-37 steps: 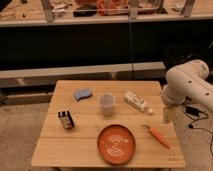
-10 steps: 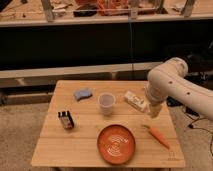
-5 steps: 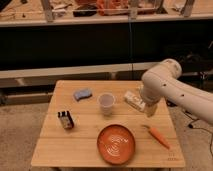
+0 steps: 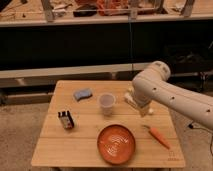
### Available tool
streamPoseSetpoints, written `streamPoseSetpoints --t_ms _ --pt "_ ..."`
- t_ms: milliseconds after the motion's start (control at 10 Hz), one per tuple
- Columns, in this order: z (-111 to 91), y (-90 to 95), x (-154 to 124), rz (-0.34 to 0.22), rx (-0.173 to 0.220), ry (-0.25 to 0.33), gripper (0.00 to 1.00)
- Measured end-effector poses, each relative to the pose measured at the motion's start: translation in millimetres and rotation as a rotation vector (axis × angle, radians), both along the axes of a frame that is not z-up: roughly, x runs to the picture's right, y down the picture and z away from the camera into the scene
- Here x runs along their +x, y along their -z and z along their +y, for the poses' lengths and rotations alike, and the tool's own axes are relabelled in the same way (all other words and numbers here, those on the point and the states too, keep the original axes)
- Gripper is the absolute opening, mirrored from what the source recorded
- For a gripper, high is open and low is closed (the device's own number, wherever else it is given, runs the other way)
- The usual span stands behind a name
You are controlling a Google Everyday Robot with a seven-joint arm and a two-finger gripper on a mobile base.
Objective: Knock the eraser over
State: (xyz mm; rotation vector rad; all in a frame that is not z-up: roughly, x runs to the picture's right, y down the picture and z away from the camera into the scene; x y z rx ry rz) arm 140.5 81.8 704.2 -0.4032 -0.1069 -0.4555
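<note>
The eraser point(image 4: 65, 120), a small black block with pale stripes, stands upright on the left part of the wooden table point(image 4: 75, 147). My gripper point(image 4: 144, 109) hangs over the right part of the table, at the end of the white arm point(image 4: 165, 95) that comes in from the right. It is to the right of the cup point(image 4: 106, 104) and far from the eraser. It holds nothing that I can see.
A blue sponge pad point(image 4: 83, 94) lies at the back left. An orange plate point(image 4: 116, 144) sits at the front centre and a carrot point(image 4: 159, 136) to its right. A white tube point(image 4: 129, 97) is partly hidden behind the arm. A dark shelf stands behind the table.
The arm has swung left from the table's right edge toward the middle, and the gripper now hangs near the cup. The eraser and other objects have not moved.
</note>
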Motion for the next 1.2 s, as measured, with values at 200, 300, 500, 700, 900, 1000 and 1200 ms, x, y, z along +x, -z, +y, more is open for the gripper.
streamPoseSetpoints --t_ms 200,300,500,700,900,1000,1200 --pt "2.7 -3.4 -35.9 -0.033 0.009 0.051 0.8" --pt "5.4 -6.4 -52.3 -0.053 0.013 0.082 0.8" --pt "12.0 -12.0 -72.8 -0.082 0.017 0.122 0.8" --pt "18.8 -15.6 -99.0 -0.119 0.017 0.161 0.8" --pt "23.7 -19.3 -119.2 -0.147 0.014 0.191 0.8" --pt "25.7 -22.6 -126.4 -0.164 0.015 0.208 0.8" --pt "29.0 -28.9 -136.7 -0.185 0.015 0.224 0.8"
